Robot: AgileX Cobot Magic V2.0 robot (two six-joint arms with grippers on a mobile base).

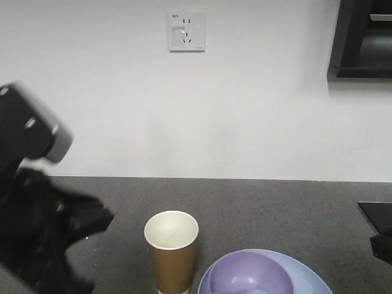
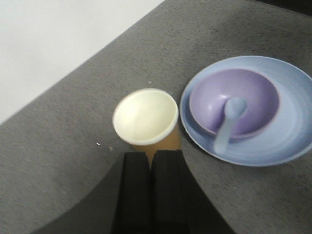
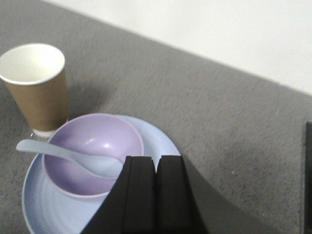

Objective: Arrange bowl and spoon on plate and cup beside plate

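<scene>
Nearest to us in the front view, the light blue plate runs off the bottom edge of the picture, with the brown paper cup standing upright just beside its left rim. From our left wrist view the cup and the plate look very close, though we cannot tell whether they touch.

The lavender bowl sits on the plate, toward the side nearer the cup. The pale spoon lies in the bowl, its scoop low against the inside and its handle resting over the rim and reaching out above the plate. The cup shows its white inside and its brown outside.

Our left end effector is clenched, its two dark fingers pressed together high up to the left of the cup and holding nothing. Our right end effector is likewise clenched and empty, high up to the right of the bowl.

The plate is wide, shallow and rimmed; the bowl is round and glossy; the cup tapers to its base under a rolled white rim.

The dark speckled surface lies open behind the dishes as far as its straight back edge, where the white wall rises, carrying a white socket. At left the blurred black left arm fills the frame edge.
</scene>
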